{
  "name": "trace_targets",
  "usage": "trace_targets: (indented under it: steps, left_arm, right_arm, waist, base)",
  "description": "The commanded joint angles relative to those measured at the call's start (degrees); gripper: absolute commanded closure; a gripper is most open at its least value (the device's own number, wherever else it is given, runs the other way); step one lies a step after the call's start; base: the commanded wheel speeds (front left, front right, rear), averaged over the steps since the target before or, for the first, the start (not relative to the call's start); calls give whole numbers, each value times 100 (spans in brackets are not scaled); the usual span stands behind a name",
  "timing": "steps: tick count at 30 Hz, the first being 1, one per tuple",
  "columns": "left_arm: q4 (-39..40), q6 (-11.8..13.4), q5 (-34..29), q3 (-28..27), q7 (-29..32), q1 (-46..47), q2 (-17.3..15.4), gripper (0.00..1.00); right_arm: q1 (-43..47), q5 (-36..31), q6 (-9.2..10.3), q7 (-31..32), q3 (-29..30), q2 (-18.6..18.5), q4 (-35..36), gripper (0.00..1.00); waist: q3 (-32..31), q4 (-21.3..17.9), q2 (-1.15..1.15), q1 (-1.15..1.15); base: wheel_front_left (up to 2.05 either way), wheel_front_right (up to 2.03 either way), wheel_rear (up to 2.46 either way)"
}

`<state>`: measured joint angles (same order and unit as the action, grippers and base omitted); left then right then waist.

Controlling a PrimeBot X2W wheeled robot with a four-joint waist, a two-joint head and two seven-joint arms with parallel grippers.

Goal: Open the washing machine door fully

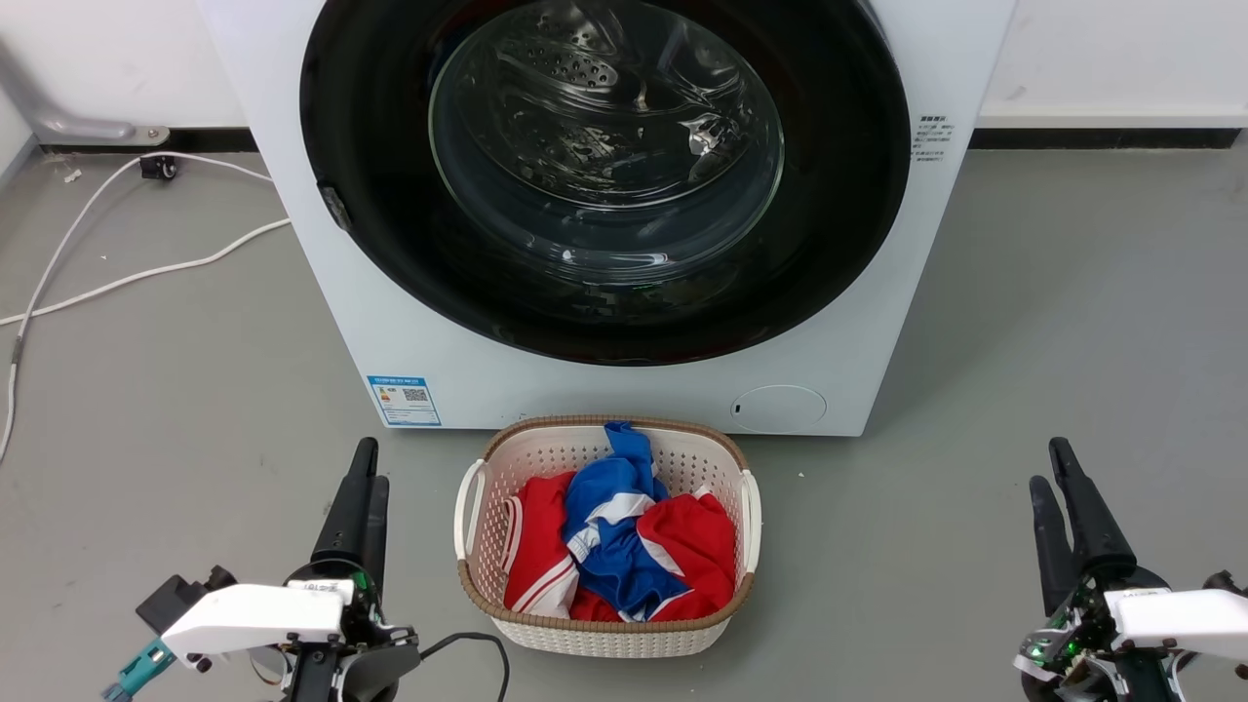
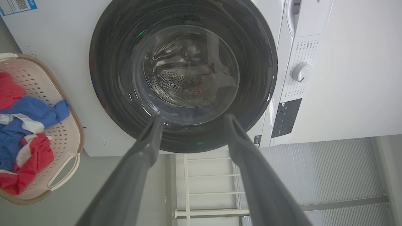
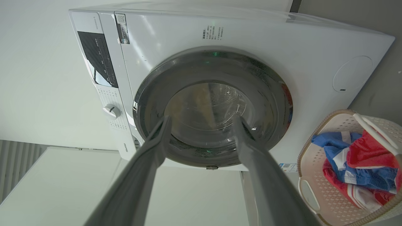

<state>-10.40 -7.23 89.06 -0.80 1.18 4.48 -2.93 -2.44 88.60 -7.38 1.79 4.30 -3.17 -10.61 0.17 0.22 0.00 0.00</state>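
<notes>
The white washing machine (image 1: 585, 390) stands straight ahead with a blue label (image 1: 404, 400) low on its front. Its big round black-rimmed door (image 1: 604, 166) lies closed, flush against the front, and the steel drum shows through the clear glass. A small latch piece (image 1: 336, 208) sits on the door's left rim. My left gripper (image 1: 372, 463) hovers low at the left, short of the machine, open and empty. My right gripper (image 1: 1048, 463) hovers low at the right, likewise open and empty. The left wrist view frames the door (image 2: 183, 75) between spread fingers (image 2: 147, 147). The right wrist view does the same with the door (image 3: 213, 110).
A cream laundry basket (image 1: 470, 517) with red and blue clothes (image 1: 614, 536) sits on the grey floor right before the machine, between my arms. White cables (image 1: 97, 283) trail across the floor at the left. The control panel with its dial (image 2: 300, 72) is above the door.
</notes>
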Motion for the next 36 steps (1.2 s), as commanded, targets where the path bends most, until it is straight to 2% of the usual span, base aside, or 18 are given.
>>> trace_targets:
  steps: [1,7,17,23,36]
  left_arm:
    - [171,-15,-158,44,-53,95,-24,0]
    - [397,-17,-905,159,-194,163,-22,0]
    - [577,-20,-2738,378,-408,216,-19,0]
    - [520,-22,-3695,472,-525,178,-33,0]
    - [335,254,-5288,866,-762,260,-292,0]
  right_arm:
    - [-45,-157,-4,-66,-21,-78,141,0]
    - [-27,-912,-5,-218,-14,-145,219,0]
    - [23,-2599,-6,-435,-3,-179,447,0]
    - [74,-3571,-7,-341,24,-170,593,0]
    - [219,-5014,-9,-85,109,-168,849,0]
  waist:
    - [-2,5,0,0]
    - [30,24,0,0]
    - [67,42,0,0]
    - [60,41,0,0]
    - [50,52,0,0]
  base:
    - [0,0,0]
    - [0,0,0]
    - [0,0,0]
    - [0,0,0]
    - [0,0,0]
